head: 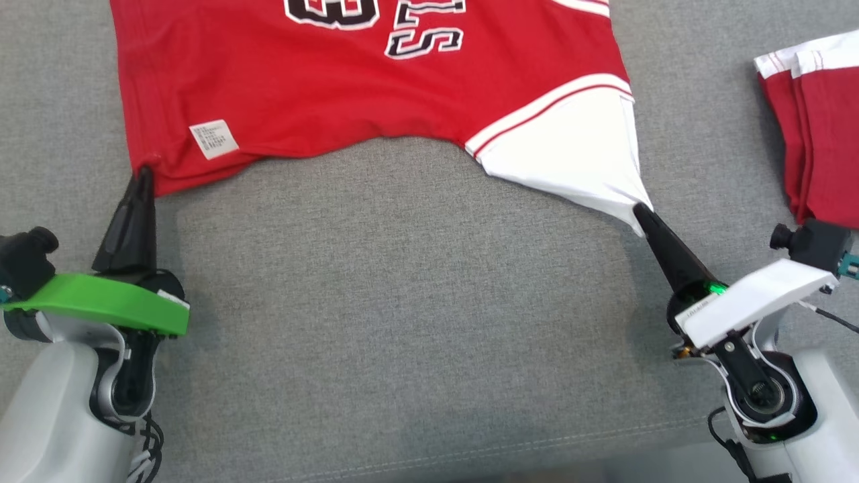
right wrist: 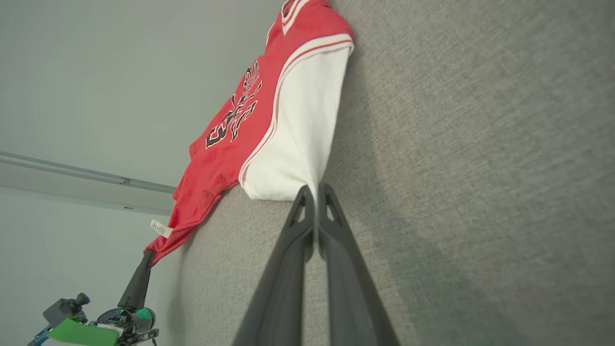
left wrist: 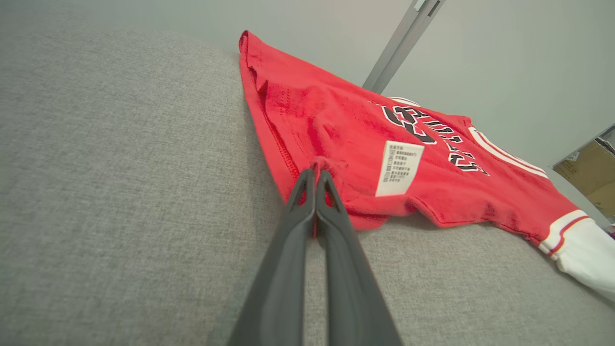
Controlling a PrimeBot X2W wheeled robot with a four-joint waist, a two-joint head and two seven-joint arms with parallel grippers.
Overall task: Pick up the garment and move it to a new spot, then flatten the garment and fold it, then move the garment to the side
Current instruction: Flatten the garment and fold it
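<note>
The left pincer was clenched on a red corner of the garment, its two dark fingers pressed together with a small pinch of cloth bunched at their tips. The right pincer was clamped just as tight on the point of the white sleeve, which was drawn out into a taut peak.

From the robot's place, the garment lay spread on the grey upholstered surface toward twelve o'clock. The left grip was at about ten o'clock and the right at about two. Between the grips the near edge curved away from the robot, slack in the middle. A white care label sat just inside the left corner. Another red-and-white folded pile lay well apart at about two o'clock.

It looked a light, limp knit with no stiffness of its own. I judged it would drape and crease wherever it was unsupported, and drag a little on the coarse weave beneath. So small a bite of thin cloth could slip under a sharp tug. The sounder holds seemed to be the outer corners and the ribbed striped trim, pulled evenly apart to keep the body flat.
</note>
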